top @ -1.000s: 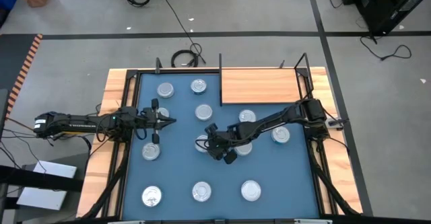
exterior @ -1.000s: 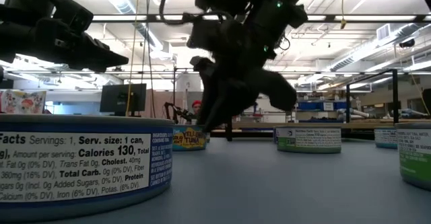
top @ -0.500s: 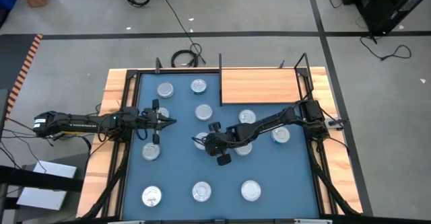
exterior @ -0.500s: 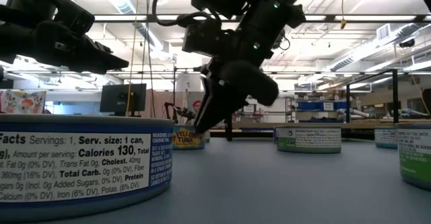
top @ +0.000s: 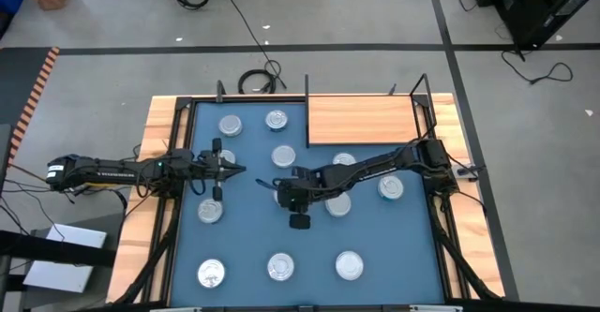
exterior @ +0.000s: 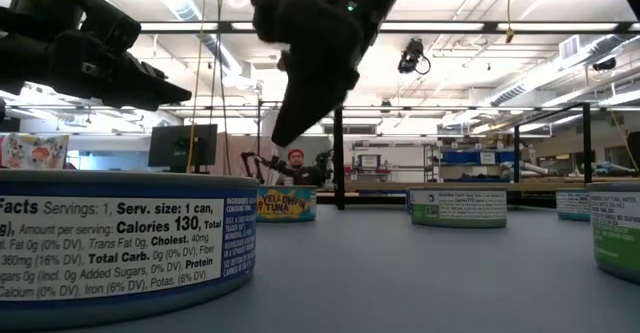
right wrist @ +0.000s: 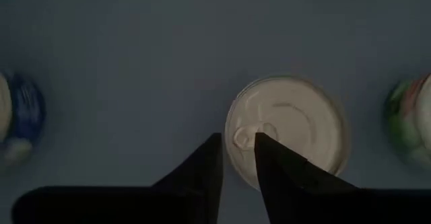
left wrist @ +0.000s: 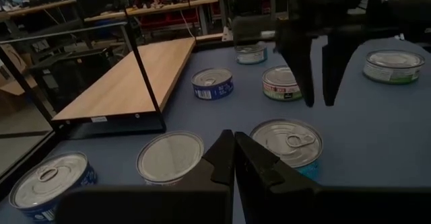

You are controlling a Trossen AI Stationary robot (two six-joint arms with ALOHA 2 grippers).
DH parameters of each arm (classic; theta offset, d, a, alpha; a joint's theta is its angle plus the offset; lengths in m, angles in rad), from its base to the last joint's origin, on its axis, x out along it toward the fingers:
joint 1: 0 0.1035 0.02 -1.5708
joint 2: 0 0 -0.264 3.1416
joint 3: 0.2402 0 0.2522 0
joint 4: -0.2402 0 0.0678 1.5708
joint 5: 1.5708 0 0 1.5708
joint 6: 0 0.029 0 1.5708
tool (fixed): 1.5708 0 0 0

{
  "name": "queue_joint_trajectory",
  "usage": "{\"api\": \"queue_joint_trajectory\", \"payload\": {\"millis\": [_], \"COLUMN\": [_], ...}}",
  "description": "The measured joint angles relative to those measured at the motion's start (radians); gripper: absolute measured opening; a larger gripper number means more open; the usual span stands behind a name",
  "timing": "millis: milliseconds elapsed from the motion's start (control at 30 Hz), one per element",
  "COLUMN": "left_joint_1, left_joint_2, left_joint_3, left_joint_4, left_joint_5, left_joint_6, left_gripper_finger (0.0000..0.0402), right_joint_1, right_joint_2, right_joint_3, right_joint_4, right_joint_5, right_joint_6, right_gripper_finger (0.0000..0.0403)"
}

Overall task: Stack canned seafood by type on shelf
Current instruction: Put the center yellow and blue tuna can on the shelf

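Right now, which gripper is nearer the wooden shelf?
Right. The right gripper hangs over the tins mid-mat, below the shelf and to its left in the high view. The left gripper waits farther left.

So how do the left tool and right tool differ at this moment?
The left tool sits near the blue mat's left edge with fingers pressed together, pointing across the mat; the right tool hangs at mid-mat, fingers slightly parted, pointing down over a silver-lidded round tin. Both are dark, two-fingered and empty.
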State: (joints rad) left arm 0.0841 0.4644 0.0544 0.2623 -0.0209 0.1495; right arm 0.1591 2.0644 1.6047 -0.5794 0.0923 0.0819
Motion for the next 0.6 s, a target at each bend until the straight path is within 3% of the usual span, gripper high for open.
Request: {"api": "queue_joint_trajectory", "payload": {"millis": [200, 600], "left_joint_1": [0.000, 0.000], "left_joint_2": [0.000, 0.000], "left_joint_3": [0.000, 0.000], "left_joint_4": [-0.004, -0.004], "left_joint_5": [0.000, 0.000], "left_joint_6": [0.000, -0.001], "left_gripper_finger": [0.0017, 0.0017], "right_joint_1": [0.000, -0.009], "right_joint_2": [0.014, 0.013], "right_joint_3": [-0.016, -0.084], "right_joint_4": [-0.018, 0.015], "right_joint_5": [0.021, 0.039], "right_joint_6": [-0.250, -0.450], "right_gripper_finger": [0.0099, 0.0088]}}
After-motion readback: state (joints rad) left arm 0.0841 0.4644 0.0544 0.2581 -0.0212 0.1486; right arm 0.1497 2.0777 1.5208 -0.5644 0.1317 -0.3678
